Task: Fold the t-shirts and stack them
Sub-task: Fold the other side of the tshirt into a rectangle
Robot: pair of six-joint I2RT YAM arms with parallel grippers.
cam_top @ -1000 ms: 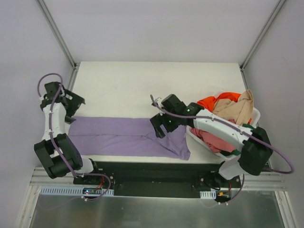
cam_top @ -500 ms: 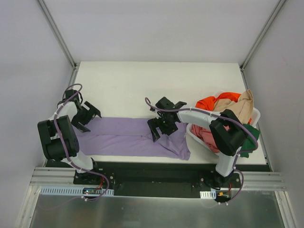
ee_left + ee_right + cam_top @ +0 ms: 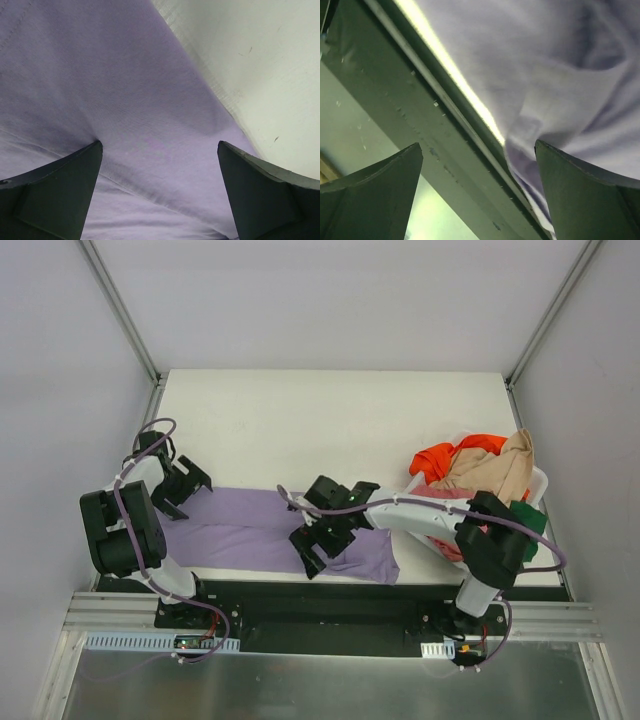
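The lavender t-shirt lies folded into a long strip along the table's near edge. My left gripper is open over its left end; the left wrist view shows purple cloth between spread fingers. My right gripper is open at the strip's near edge, right of its middle. In the right wrist view the cloth's hem hangs at the table edge between open fingers. Orange-red, beige, pink and dark green shirts fill the white basket.
The basket stands at the table's right side, close to the right arm's elbow. The black rail and the metal frame run just below the table's near edge. White table surface lies behind the shirt.
My right gripper moved left and toward the near edge, from the shirt's right part to its front hem. My left gripper swung down onto the shirt's left end and stays there.
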